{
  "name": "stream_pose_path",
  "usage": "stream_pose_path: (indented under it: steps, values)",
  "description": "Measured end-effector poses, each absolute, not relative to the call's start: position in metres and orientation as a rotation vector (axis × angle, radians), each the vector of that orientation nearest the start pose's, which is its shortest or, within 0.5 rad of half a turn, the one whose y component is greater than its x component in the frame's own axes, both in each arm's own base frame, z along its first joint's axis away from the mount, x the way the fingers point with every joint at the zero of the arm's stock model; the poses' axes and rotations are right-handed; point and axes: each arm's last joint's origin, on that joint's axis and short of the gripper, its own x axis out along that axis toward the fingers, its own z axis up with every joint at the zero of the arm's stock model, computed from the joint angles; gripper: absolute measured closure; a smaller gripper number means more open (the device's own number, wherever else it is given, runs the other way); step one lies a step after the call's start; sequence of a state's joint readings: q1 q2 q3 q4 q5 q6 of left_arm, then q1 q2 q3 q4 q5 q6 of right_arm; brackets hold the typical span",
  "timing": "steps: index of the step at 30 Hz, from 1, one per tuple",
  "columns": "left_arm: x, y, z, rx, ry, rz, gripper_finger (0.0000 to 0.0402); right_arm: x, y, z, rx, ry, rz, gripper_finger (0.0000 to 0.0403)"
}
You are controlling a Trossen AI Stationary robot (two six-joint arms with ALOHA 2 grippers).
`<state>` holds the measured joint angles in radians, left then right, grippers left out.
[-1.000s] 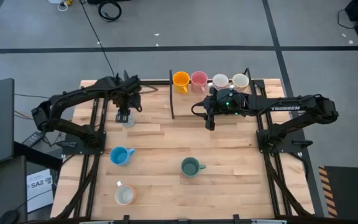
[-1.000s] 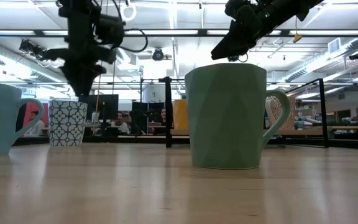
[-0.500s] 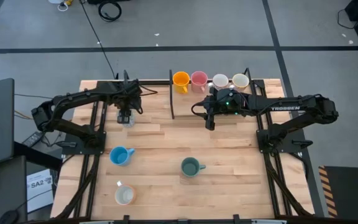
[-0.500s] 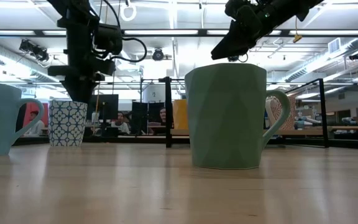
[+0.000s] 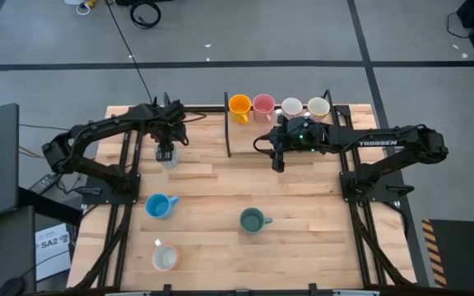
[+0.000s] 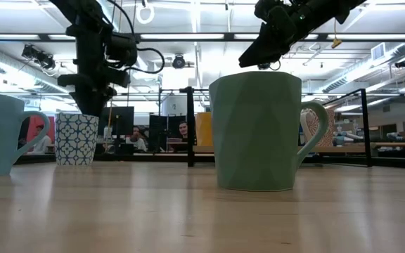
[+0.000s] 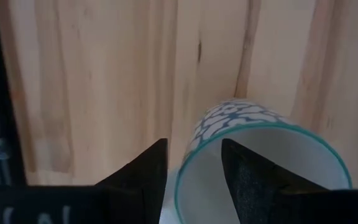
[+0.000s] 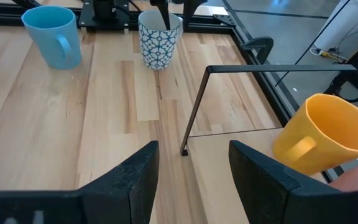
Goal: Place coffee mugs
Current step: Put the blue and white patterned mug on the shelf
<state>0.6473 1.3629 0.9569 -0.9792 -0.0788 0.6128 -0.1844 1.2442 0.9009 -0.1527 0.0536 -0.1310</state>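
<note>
A white mug with a blue pattern and a teal rim (image 5: 169, 159) stands upright on the wooden table at the far left. My left gripper (image 7: 192, 144) points down over it, open. One finger is inside the mug and the other outside its wall (image 7: 190, 163). My right gripper (image 5: 277, 164) hangs open above the table's far middle with nothing between its fingers. An orange mug (image 5: 239, 105), a pink mug (image 5: 263, 104) and two cream mugs (image 5: 291, 107) stand in a row at the far edge. A light blue mug (image 5: 160, 205), a teal-green mug (image 5: 253, 220) and a cream mug (image 5: 164, 258) stand nearer.
A thin black frame (image 5: 227, 131) stands upright between the patterned mug and the row of mugs. Dark arm mounts and rails (image 5: 118, 205) run along the table's left and right sides. Bare wood (image 5: 319, 238) lies at the near right.
My left gripper has gone down onto the patterned mug, its fingers staying apart, and now straddles the mug's wall. The mug has not moved.
</note>
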Motion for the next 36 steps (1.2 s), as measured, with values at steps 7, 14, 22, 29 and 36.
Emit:
stream_pose_path:
  steps: [7,14,22,29,36]
  values:
    - [0.189,0.144,0.214,0.062,1.503,0.153,0.0281,0.266,-0.051,0.282,-0.095,0.511,-0.2,0.0202]
    - [0.194,0.138,0.213,-0.079,1.49,0.265,0.0356,0.266,-0.051,0.281,-0.094,0.518,-0.2,0.0202]
    - [0.207,0.128,0.222,-0.519,1.34,0.628,0.0377,0.266,-0.051,0.281,-0.095,0.517,-0.2,0.0202]
    - [0.22,0.106,0.222,-0.773,1.282,0.658,0.037,0.266,-0.051,0.281,-0.094,0.517,-0.2,0.0202]
    - [0.237,0.079,0.223,-0.918,1.203,0.704,0.037,0.266,-0.051,0.282,-0.068,0.504,-0.207,0.0202]
